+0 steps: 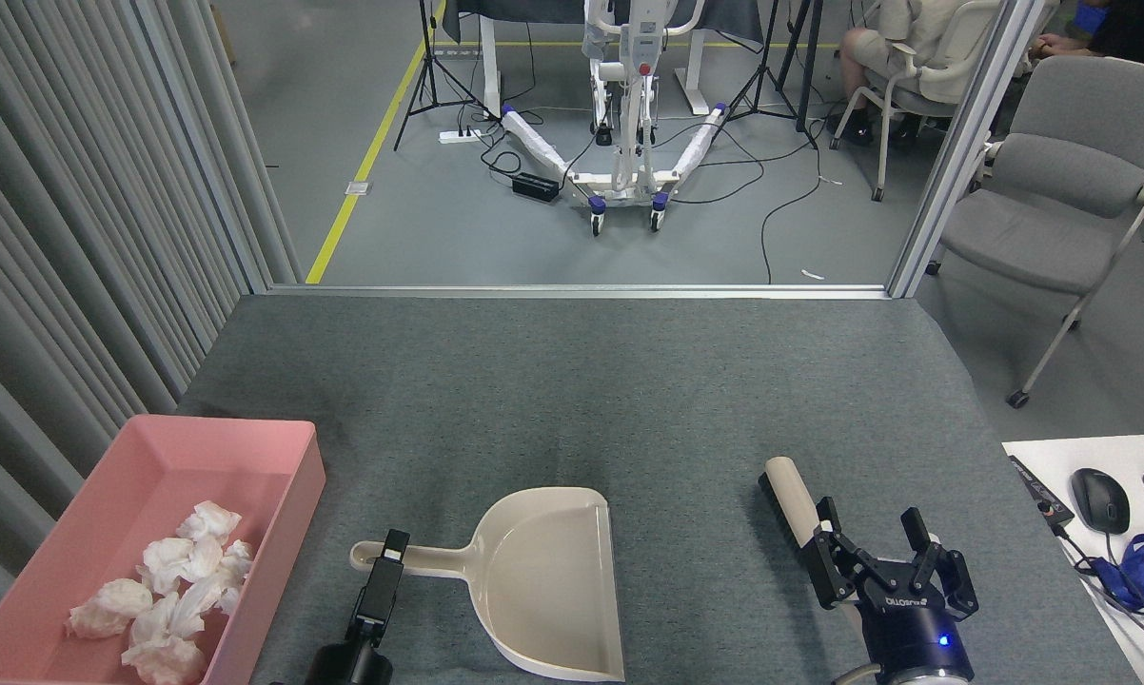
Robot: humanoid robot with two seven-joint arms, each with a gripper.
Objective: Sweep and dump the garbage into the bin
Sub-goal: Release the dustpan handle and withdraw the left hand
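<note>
crumpled white tissue wads [167, 609] in pink tub [277, 533] | left tool [388, 557]: grip unclear | right tool [877, 552]: spread, empty

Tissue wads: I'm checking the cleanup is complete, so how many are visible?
About 7 tissue wads, all clustered in the pink bin near its front; overlaps may hide more.

On my grey worktop [629, 381]: one pink bin [277, 476] at eight o'clock holding roughly seven tissue wads [167, 595], one beige dustpan [543, 580], one brush [789, 499], two pincers.
</note>
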